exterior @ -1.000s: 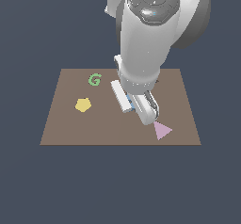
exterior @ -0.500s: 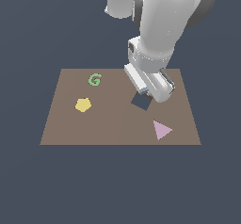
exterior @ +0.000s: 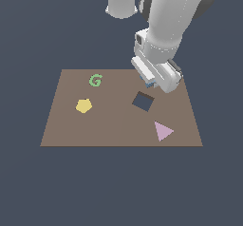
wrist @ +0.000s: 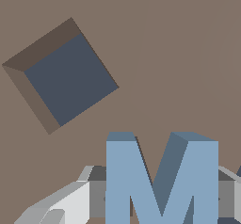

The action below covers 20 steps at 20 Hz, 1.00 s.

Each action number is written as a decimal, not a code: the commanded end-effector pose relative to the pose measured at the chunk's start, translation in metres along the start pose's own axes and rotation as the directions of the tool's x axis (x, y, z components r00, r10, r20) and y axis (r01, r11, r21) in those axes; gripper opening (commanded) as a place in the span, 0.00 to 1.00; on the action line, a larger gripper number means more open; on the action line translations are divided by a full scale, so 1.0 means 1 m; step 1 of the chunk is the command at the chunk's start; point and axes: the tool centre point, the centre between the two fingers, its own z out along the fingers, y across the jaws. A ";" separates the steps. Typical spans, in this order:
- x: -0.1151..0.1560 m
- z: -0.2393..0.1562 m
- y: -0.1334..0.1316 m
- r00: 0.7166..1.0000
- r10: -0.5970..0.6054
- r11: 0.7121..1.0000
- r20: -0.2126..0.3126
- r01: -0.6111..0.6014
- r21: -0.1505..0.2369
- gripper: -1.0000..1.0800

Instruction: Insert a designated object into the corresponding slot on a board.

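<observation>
A smooth, matt brown board (exterior: 118, 125) with no grain or texture. The blue letter block (wrist: 160, 180) looks like flat, matt plastic with crisp edges. The gripper (exterior: 153, 83) and arm (exterior: 166, 25) casing are glossy white-grey, like polished plastic, catching soft highlights. The pink triangle (exterior: 163, 131) looks matt.

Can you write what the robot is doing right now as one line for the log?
gripper: shut on blue M block | position: above board, beside square hole | M-shaped slot: not seen | block: not inserted
</observation>
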 end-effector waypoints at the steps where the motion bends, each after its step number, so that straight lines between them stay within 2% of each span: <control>1: -0.003 0.000 0.002 1.000 -0.002 1.000 0.000 0.002 0.001 0.00; 10: -0.007 0.009 0.004 1.000 -0.004 1.000 -0.001 0.004 0.000 0.00; 11: -0.007 0.009 0.004 1.000 -0.004 1.000 -0.001 0.004 0.000 0.96; 20: -0.007 0.009 0.004 1.000 -0.004 1.000 -0.001 0.004 0.000 0.96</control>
